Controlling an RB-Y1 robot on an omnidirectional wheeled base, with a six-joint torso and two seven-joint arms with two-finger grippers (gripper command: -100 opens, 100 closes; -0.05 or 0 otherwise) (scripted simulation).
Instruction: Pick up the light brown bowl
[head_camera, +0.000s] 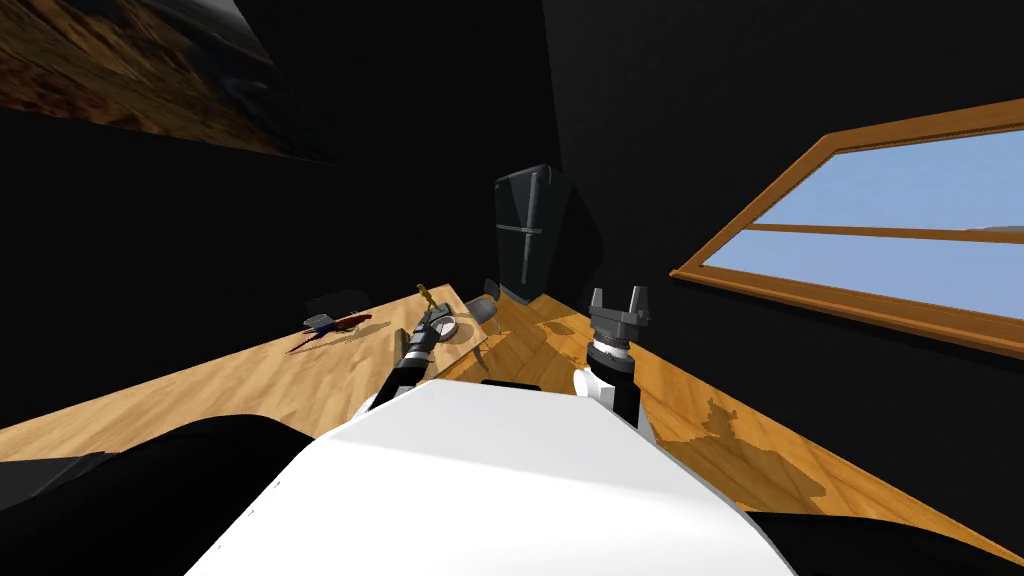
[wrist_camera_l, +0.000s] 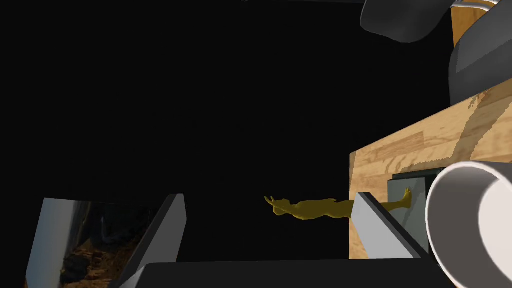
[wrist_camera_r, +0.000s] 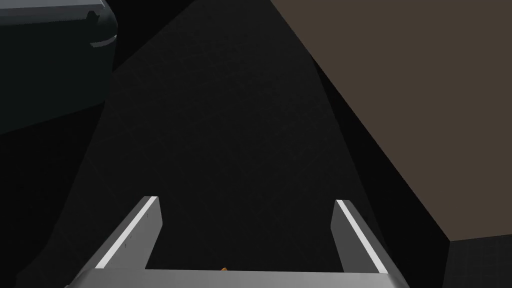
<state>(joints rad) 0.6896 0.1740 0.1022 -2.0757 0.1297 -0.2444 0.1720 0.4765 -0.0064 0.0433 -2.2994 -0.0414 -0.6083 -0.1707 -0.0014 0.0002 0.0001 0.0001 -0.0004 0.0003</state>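
Wooden table (head_camera: 250, 380) has a pale bowl (head_camera: 443, 328) near its far corner, a little gold figurine (head_camera: 427, 296) just beside that, and some red thing (head_camera: 340, 322) further along.

From the head: looks steeply down and forward, rolled, over the wooden worktop (head_camera: 250, 380) toward a dark fridge (head_camera: 530, 235), with a window (head_camera: 880, 240) at right. From the left wrist: looks along the left end effector (wrist_camera_l: 270, 200), close in at the worktop's end, near a gold figurine (wrist_camera_l: 310, 207) and pale bowl (wrist_camera_l: 475, 215), both shared with the head view. From the right wrist: looks along the right end effector (wrist_camera_r: 246, 201) at dark walls, sharing the fridge's corner with the head view.
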